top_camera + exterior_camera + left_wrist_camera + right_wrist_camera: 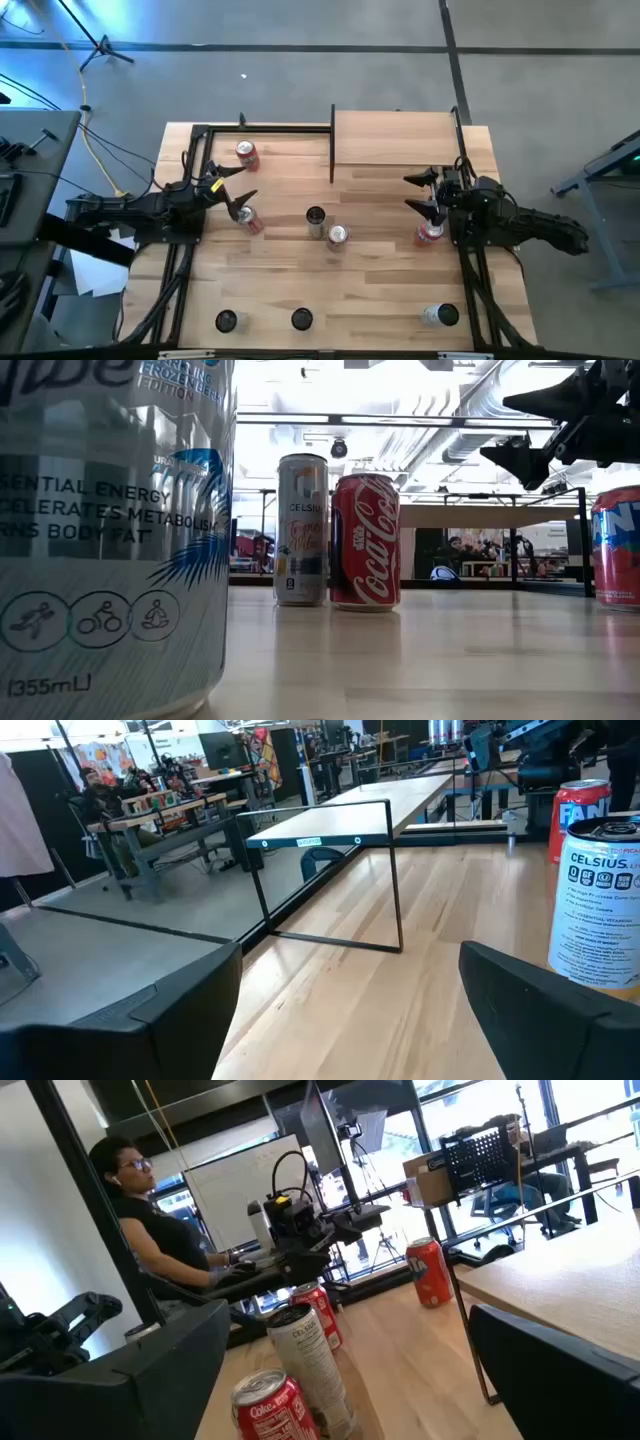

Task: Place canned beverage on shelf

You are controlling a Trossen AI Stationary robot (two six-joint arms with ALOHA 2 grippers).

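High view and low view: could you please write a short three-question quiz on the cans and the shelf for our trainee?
1. True or false: a beverage already stands on the shelf.
2. In the low view, which brand is the red can right beside the Celsius can? A Coca-Cola, B Pepsi, C Sprite.
3. In the high view, how many cans form the row along the front edge of the table, farthest from the shelf?

Key: 1 false; 2 A; 3 three.
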